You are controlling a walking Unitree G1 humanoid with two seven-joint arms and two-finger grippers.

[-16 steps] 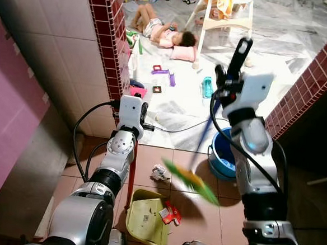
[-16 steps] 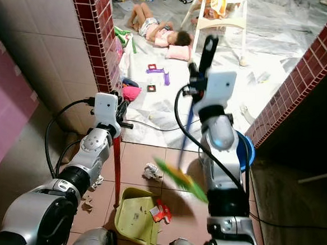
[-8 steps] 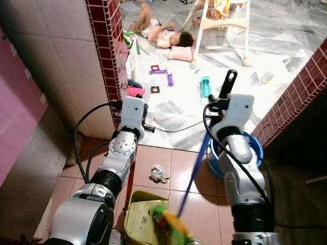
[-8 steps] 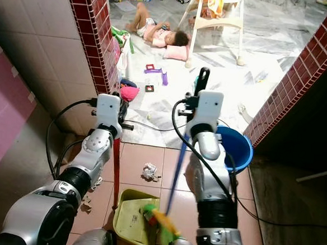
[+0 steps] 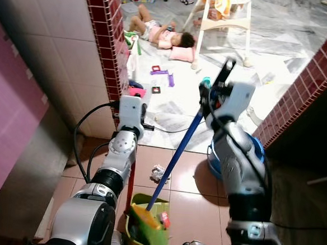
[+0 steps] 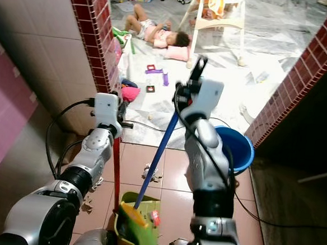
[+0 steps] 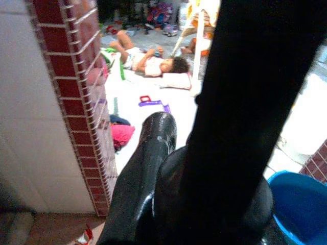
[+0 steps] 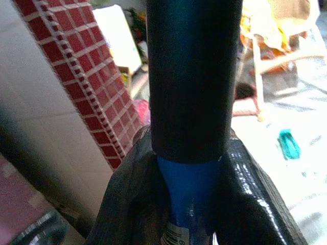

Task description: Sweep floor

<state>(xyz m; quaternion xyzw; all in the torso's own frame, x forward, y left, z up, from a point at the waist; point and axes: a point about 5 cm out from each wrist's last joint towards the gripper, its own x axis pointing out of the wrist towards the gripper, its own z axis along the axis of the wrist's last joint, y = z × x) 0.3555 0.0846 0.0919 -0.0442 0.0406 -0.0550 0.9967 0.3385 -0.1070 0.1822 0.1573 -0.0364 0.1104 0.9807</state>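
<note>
Tiled floor: broom clamped between right gripper jaws.

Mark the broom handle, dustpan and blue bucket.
broom handle (image 5: 175, 159), left eye view, middle of the blue shaft.
dustpan (image 5: 159, 205), left eye view, yellow-green rear wall beside the red scrap.
blue bucket (image 6: 241, 146), right eye view, right side of the rim.

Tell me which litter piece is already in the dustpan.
The small red scrap lies inside the green dustpan, beside the broom head. The crumpled white paper sits on the tiles beyond it.
</note>
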